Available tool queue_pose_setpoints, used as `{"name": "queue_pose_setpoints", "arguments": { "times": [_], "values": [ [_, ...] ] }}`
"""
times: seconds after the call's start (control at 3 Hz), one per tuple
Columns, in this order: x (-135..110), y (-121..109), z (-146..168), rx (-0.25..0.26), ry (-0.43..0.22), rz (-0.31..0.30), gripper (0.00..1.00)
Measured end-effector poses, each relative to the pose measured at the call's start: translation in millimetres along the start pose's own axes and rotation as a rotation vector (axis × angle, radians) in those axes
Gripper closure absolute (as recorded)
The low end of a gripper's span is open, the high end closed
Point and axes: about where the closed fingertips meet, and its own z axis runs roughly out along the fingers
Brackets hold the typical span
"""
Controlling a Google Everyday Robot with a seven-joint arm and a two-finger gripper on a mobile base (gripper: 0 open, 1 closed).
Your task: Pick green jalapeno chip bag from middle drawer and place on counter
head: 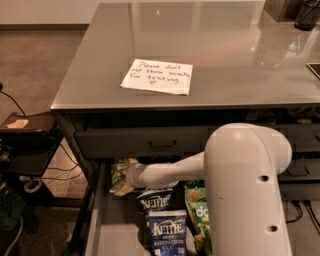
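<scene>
Gripper [128,176] at the end of the white forearm [170,171], reaching leftward into the rear left corner of the open middle drawer [114,235]. Its working end showed past the wrist, and it was spread open. It lay against the green jalapeno chip bag [118,170], which was in that back corner of the drawer, crumpled and partly under the shadow of the drawer front above [125,142].

Just right of the gripper, under the forearm, lay a dark blue Kettle bag [154,201]. A second Kettle bag [167,234] lay nearer the front. A brighter green bag with white lettering [197,215] lay beside them, partly covered by the arm's large white housing [247,190]. The light grey drawer floor showed bare on the left.

Above, the closed drawer front carried a small bar handle [162,145]. The glossy grey counter [210,45] bore a handwritten paper note [156,76] near its front edge and a dark container [306,14] at its far right corner.
</scene>
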Motion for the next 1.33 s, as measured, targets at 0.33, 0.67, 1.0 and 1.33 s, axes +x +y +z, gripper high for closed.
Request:
{"name": "queue_pose_setpoints", "arguments": {
  "times": [0.33, 0.67, 1.0, 1.33],
  "values": [
    [13, -3, 3, 0.010, 0.043, 0.062, 0.23],
    [24, -3, 5, 0.012, 0.077, 0.112, 0.25],
    [33, -1, 10, 0.002, 0.098, 0.149, 0.25],
    [44, 0, 18, -0.014, 0.120, 0.179, 0.24]
  ]
}}
